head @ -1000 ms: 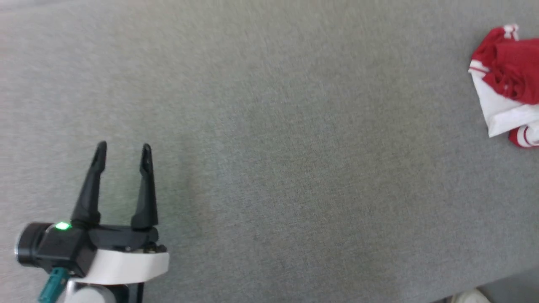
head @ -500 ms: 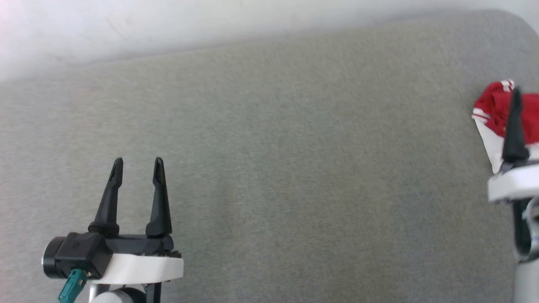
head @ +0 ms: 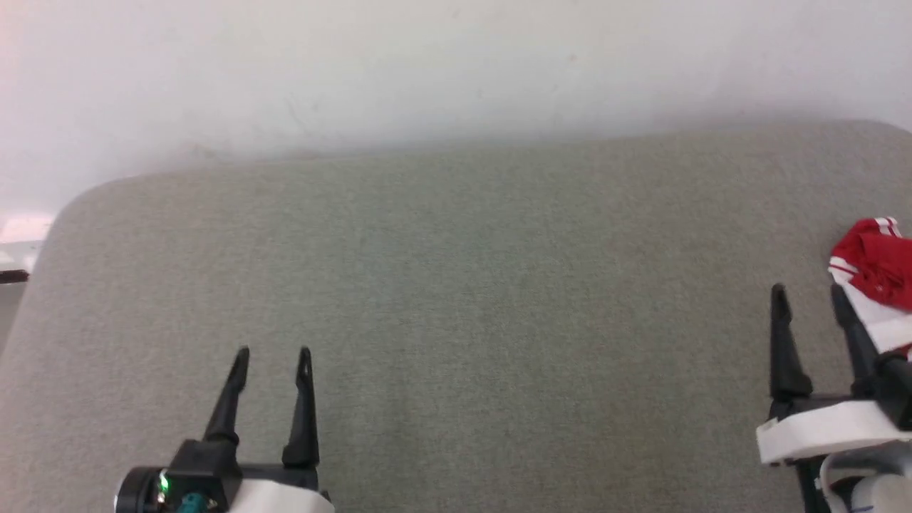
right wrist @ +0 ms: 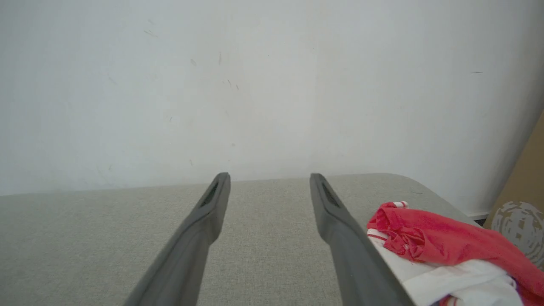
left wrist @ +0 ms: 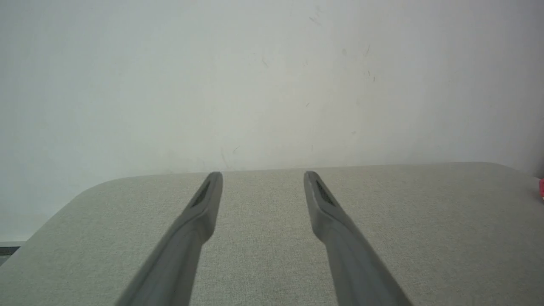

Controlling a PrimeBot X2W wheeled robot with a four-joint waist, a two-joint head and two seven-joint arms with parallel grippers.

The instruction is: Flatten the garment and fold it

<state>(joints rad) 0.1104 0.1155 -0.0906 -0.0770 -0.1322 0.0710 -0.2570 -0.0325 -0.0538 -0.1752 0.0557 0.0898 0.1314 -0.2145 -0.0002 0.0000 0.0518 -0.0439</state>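
view raised, white wall (head: pixel 456 64) now shows | grey fabric surface (head: pixel 456 285) | garment (head: pixel 875 265) crumpled at right | both jaws spread

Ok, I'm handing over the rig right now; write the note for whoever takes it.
Left gripper: open, empty, above bare grey table.
Right gripper: open, empty, beside the shirt; whether it touches is unclear.
Shirt: crumpled heap near the table's right end.
Done: nothing yet. Left: grasp the shirt, spread it flat, fold it.
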